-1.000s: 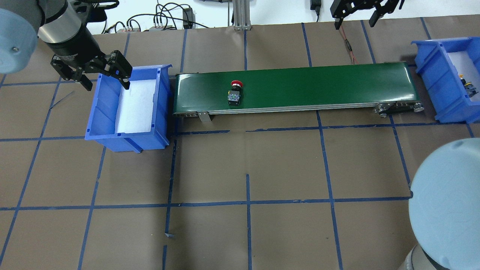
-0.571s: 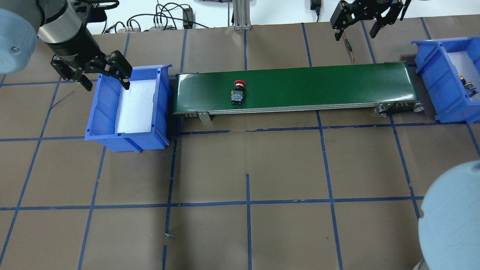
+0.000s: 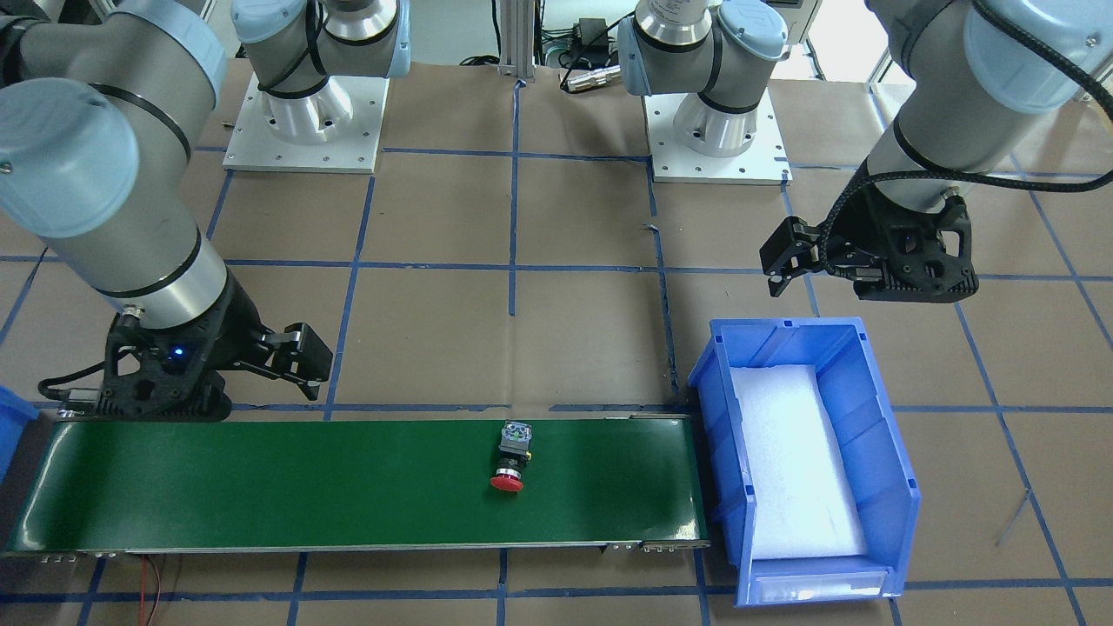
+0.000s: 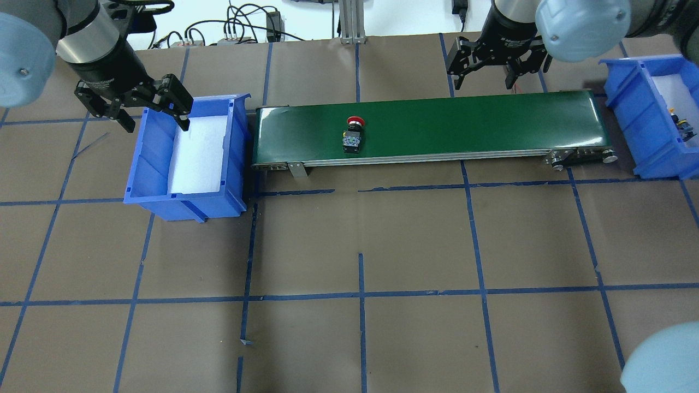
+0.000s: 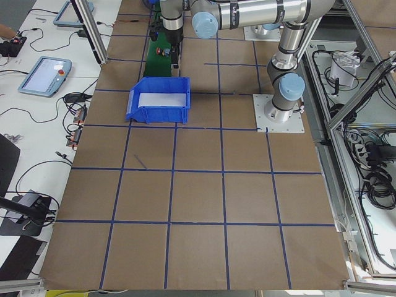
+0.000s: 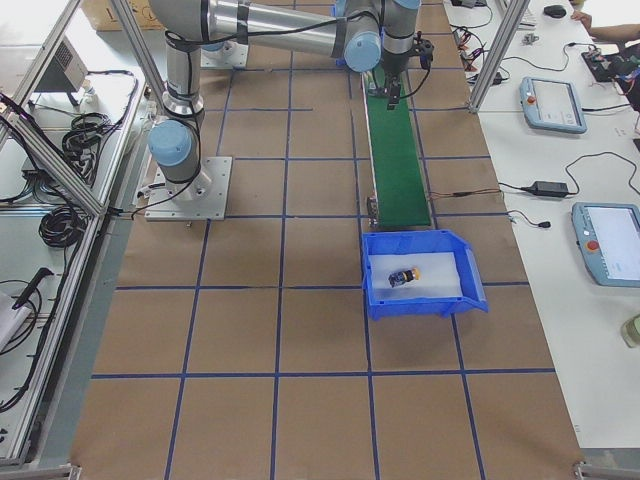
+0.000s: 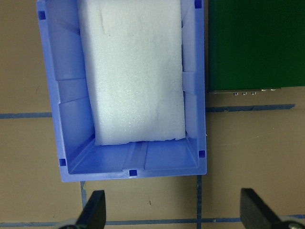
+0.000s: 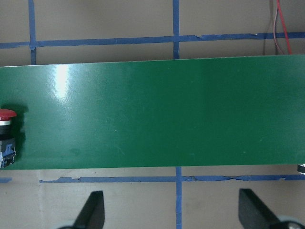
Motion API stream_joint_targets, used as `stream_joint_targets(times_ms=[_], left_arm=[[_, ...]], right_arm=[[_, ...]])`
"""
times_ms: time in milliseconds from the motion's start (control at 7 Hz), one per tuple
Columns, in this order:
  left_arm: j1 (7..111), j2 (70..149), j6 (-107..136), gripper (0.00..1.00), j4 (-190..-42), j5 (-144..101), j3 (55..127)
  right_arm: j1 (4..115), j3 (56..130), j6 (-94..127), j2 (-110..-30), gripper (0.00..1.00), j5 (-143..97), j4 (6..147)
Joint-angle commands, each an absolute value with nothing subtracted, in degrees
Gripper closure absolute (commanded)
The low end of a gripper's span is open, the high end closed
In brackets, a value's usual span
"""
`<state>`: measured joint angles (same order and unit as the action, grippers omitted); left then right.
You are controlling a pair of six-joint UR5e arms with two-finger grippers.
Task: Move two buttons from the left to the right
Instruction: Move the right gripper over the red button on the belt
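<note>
- The left arm comes in from the upper left of the overhead view, wrist turned straight down. Its left gripper hangs over the upper-left corner of the left blue bin.
- In the left wrist view the two fingertips sit at the bottom corners of the frame, spread wide with nothing between them. They are over brown paper just past the bin's short wall.
- That bin holds only a white foam pad.
- The right arm reaches in from the upper right of the overhead view, also pointing down. The right gripper is above the upper edge of the green conveyor belt, right of the belt's middle.
- Its fingertips are likewise wide apart and hold nothing — the belt fills the middle of the right wrist view.
- The red button lies on its side on the belt, left of the belt's centre in the overhead view. Its cap points to the top of that frame, and it is well apart from both grippers.
- The yellow button lies on white foam inside the right blue bin, at lower centre of the exterior right view.
- The bench is covered in brown paper with a grid of blue tape.
</note>
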<state>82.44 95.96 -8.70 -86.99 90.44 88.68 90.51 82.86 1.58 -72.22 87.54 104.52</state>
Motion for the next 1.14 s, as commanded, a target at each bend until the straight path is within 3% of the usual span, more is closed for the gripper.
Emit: stream_joint_targets(times_ms=[0,1000], left_arm=[[82.4,96.0,-8.7,0.00,-86.9,90.4,88.7],[82.4,96.1,-8.7,0.00,-86.9,90.1,88.7]], right_arm=[[91.3,84.0,3.9,-72.2,0.00,87.4,105.5],[99.3,83.7,18.6,-68.9,0.02,90.4,107.9]])
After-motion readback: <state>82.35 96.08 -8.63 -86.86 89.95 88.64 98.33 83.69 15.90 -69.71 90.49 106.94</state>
